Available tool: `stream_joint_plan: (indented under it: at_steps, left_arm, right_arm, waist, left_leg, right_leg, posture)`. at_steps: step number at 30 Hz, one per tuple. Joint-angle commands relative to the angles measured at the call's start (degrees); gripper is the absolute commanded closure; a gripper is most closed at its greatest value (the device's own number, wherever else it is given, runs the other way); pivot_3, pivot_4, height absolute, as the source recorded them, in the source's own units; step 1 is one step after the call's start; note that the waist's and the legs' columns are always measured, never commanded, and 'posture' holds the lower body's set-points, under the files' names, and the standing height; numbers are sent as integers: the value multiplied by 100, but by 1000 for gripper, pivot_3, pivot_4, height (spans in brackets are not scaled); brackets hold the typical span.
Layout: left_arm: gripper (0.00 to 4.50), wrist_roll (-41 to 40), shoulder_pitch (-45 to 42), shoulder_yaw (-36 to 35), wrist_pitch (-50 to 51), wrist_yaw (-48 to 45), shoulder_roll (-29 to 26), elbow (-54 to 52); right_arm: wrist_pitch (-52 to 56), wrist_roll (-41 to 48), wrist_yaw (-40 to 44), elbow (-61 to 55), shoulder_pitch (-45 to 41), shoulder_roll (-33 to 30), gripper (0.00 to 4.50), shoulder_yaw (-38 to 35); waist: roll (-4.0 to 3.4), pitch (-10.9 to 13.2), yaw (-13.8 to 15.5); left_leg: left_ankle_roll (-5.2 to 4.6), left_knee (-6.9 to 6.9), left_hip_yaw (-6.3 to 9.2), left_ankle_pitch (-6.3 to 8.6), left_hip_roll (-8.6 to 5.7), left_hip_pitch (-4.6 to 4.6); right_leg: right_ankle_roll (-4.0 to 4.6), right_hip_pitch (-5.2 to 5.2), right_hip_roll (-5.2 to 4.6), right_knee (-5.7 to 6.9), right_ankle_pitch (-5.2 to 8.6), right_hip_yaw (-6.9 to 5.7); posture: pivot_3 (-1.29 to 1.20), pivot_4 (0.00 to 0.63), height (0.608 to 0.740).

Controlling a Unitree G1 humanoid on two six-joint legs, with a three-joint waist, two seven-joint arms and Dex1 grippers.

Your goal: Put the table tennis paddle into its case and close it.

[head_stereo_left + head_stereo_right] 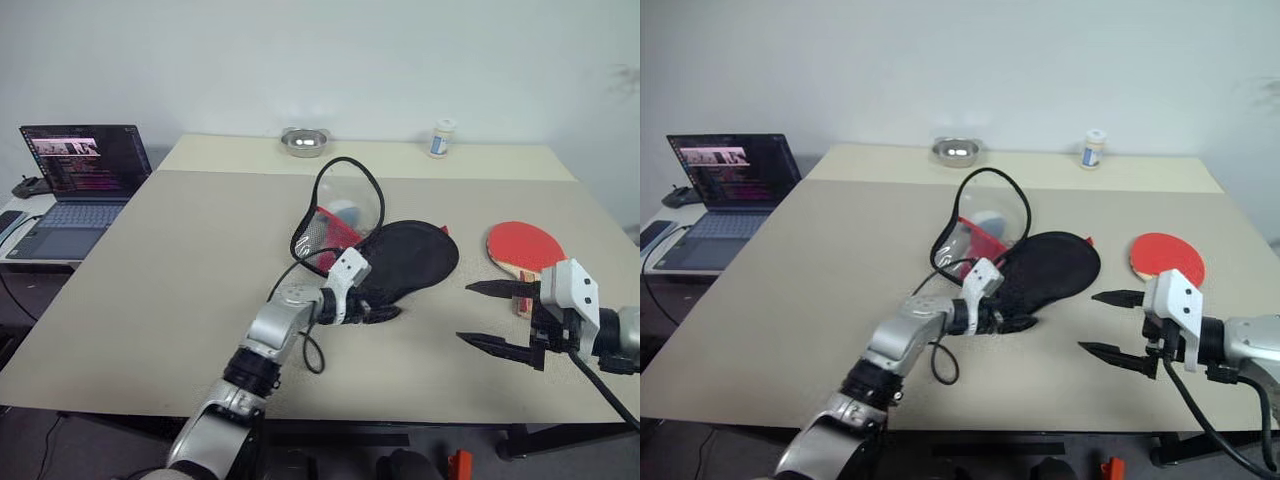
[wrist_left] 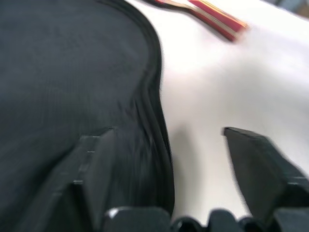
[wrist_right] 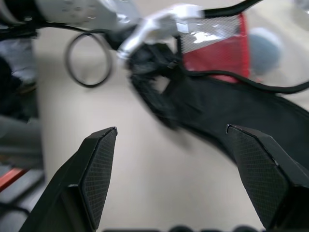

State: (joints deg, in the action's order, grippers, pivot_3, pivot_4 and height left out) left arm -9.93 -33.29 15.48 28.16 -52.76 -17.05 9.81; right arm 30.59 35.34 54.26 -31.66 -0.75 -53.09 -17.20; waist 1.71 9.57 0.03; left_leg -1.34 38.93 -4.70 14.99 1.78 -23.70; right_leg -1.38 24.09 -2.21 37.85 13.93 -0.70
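The case lies unzipped on the tabletop, its flap raised. The table tennis paddle rests just right of the case. The left claw is spread over the case's handle end, holding nothing; the right claw, spread, hovers near the paddle handle. Best approach: pinch the handle squarely.

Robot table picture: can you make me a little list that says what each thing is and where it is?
paddle: flat on the table, red face up, outside the case
case: unzipped, black side up, flap raised
left gripper: open, at the case's narrow end, one finger over the fabric
right gripper: open, empty, beside the paddle handle
table: bowl and small bottle at the far edge
laptop: side desk, robot's left
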Motion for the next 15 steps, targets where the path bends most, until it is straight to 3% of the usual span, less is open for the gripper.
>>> stream_joint_plan:
  at_steps: [1, 6, 11, 15]
  left_arm:
    - [538, -56, 59, -181, -367, -329, -463, -622]
    - [538, -363, 216, -611, -699, -588, -966, -851]
    - [538, -847, 426, -1039, -719, -1150, -1518, -1033]
    - [538, -1354, 538, -1246, -548, -1645, -1798, -1226]
  right_arm:
    - [528, 170, -593, -109, -177, 112, 542, -62]
    - [1817, 428, -1824, -242, -545, 635, 542, 310]
    - [3018, 400, -3312, 277, -1273, 2005, 542, 943]
    - [3472, 366, -3927, 658, -1712, 2831, 542, 1112]
  waist:
    - [0, 0, 2]
    - [3, -1, 8]
    - [3, 0, -30]
    - [-2, 3, -33]
  left_leg:
    - [1, 0, 1, -1, 0, 0]
    - [6, 3, 1, -5, -7, 3]
    - [6, 0, -3, -5, -3, 0]
    - [8, -1, -5, -7, -5, 0]
  right_leg:
    - [1, 1, -4, 2, 0, -1]
    - [2, -4, -36, 4, -1, -6]
    - [3, 3, -34, 5, -1, -4]
    - [4, 6, -32, 11, 0, -4]
  posture:
    - [0, 150, 740]
    - [0, 150, 740]
    - [0, 150, 740]
    - [0, 150, 740]
